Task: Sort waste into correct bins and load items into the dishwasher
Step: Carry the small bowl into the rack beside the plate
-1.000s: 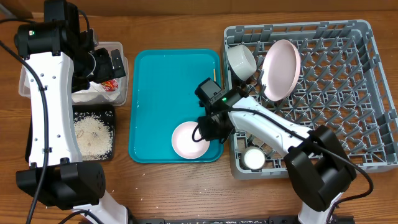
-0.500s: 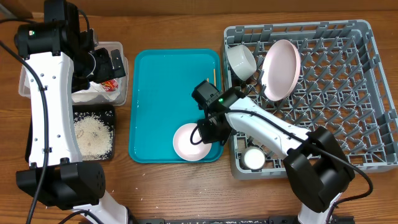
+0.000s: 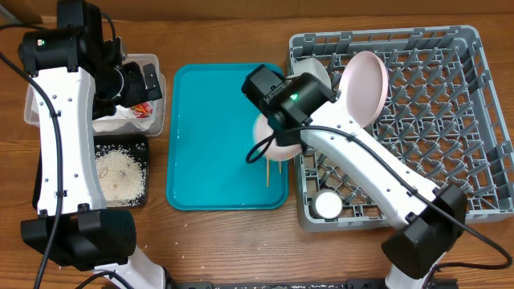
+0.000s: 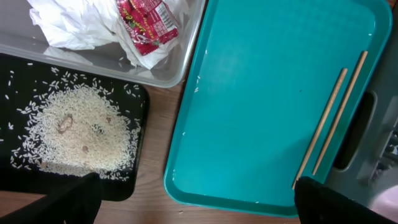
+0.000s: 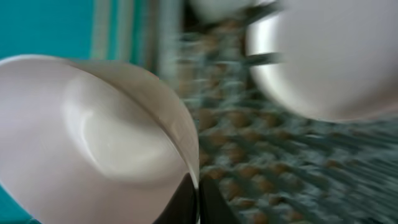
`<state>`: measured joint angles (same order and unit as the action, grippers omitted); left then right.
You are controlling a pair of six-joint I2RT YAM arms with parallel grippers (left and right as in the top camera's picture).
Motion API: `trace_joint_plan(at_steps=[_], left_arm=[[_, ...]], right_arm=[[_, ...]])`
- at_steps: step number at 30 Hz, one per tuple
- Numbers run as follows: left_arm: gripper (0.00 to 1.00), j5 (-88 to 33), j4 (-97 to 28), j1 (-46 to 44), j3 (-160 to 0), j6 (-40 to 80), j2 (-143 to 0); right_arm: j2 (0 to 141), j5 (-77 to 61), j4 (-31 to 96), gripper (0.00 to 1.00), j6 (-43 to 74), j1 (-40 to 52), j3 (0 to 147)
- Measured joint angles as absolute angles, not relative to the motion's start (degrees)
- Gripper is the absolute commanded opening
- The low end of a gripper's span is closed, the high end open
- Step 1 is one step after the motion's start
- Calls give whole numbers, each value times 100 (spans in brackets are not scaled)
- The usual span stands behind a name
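- The right gripper (image 5: 196, 202) is clamped on the rim of a white bowl (image 5: 93, 137). The bowl hangs tilted from the fingers, with its hollow facing the wrist camera.
- In the overhead view the held bowl is up in the air over the right edge of the teal tray (image 3: 209, 136), just beside the left wall of the dish rack (image 3: 474, 120).
- Two chopsticks (image 4: 320, 124) lie side by side on the teal tray along its right edge, under and a little nearer than the held bowl.
- In the rack, a plate (image 3: 365, 76) stands upright near the far-left corner. A second bowl (image 3: 317, 71) sits beside it, partly hidden by the arm.
- A cup (image 3: 328, 205) sits in the rack's near-left corner.
- The rack's right half shows only pegs and lattice floor.
- The left gripper (image 3: 132, 82) hangs over the clear tub (image 4: 174, 68) with its fingers (image 4: 68, 199) spread wide, holding nothing.
- The tub holds napkin (image 4: 81, 25) pieces and a wrapper (image 4: 146, 25).
- The black tray (image 4: 15, 81) beside it holds a heap of rice grains (image 4: 81, 137).
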<state>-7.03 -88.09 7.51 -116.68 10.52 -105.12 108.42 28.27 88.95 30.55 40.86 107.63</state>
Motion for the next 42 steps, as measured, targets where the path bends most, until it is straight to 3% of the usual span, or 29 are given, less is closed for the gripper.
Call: trace_joint_plan(at_steps=[3,10,20,26,35,42], left_arm=[[100,-703,-8809,751,-11668,1055,-10512],[100,-703,-8809,751,-11668,1055,-10512],[100,-705,-8809,751,-11668,1052,-10512],[100,-705,-8809,751,-11668,1052,-10512],[100,-705,-8809,751,-11668,1055,-10512],[100,-705,-8809,751,-11668,1052,-10512]], right_arm=[[10792,4012,9660,4,3747,4086,10899],[10689,5959,9710,4,4403,4082,10903],[10689,7395,9714,4,3588,4270,10903],[10687,7389,9706,4,3334,4539,10903],[10700,5944,9714,4,3382,3739,10903],[11069,5708,9712,4,3435,3763,10615]])
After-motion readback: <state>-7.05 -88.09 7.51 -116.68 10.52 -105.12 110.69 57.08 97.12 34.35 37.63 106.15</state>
